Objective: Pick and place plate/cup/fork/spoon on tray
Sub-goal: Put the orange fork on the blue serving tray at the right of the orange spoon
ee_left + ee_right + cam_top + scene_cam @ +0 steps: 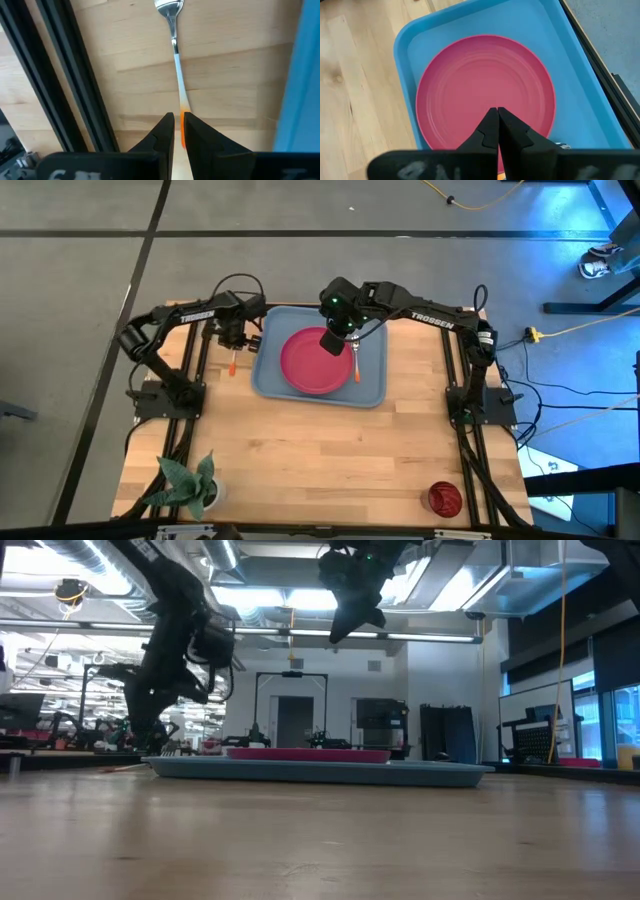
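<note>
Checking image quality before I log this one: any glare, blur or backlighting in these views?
Low view: bright ceiling lights leave both arms as dark silhouettes, and the near table is blurred. High view: blue glare in the far right corner. Left wrist view: spoon sharp.

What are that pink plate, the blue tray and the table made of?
Plate: likely plastic, smooth with a faint sheen and moulded rings. Tray: probably plastic too, glossy with rounded corners. Table: wood, pale planks with visible grain.

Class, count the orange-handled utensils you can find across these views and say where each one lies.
2. The spoon lies on the table just outside the tray, its handle below the left gripper fingers. The fork lies in the tray beside the plate.
</note>
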`<state>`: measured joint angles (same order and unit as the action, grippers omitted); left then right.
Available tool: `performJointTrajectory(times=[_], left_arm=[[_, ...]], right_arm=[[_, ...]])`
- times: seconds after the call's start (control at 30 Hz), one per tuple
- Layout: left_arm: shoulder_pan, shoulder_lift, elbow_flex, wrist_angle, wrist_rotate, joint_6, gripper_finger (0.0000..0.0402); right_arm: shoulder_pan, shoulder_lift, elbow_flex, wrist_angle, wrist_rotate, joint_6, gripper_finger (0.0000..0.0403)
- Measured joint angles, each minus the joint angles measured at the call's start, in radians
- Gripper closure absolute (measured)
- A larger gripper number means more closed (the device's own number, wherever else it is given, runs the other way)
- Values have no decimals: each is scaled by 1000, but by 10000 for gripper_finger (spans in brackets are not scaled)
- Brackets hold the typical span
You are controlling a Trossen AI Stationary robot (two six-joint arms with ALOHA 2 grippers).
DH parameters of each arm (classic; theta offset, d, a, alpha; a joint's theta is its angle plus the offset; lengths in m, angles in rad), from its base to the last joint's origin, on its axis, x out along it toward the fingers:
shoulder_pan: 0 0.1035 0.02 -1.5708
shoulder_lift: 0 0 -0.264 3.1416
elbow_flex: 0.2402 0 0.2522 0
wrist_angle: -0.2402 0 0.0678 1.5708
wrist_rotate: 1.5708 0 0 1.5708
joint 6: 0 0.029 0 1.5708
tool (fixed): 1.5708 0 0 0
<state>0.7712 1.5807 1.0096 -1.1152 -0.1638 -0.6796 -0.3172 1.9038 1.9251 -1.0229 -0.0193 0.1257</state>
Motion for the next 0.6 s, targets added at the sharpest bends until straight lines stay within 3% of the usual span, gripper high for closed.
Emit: performJointTrajectory(times=[0.37,0.6], left_arm=[[3,64,-2,121,-61,7,366],[9,64,-76,173,-63,6,366]], right_arm=[[0,0,0,0,0,0,398],[0,0,0,-3,0,0,398]])
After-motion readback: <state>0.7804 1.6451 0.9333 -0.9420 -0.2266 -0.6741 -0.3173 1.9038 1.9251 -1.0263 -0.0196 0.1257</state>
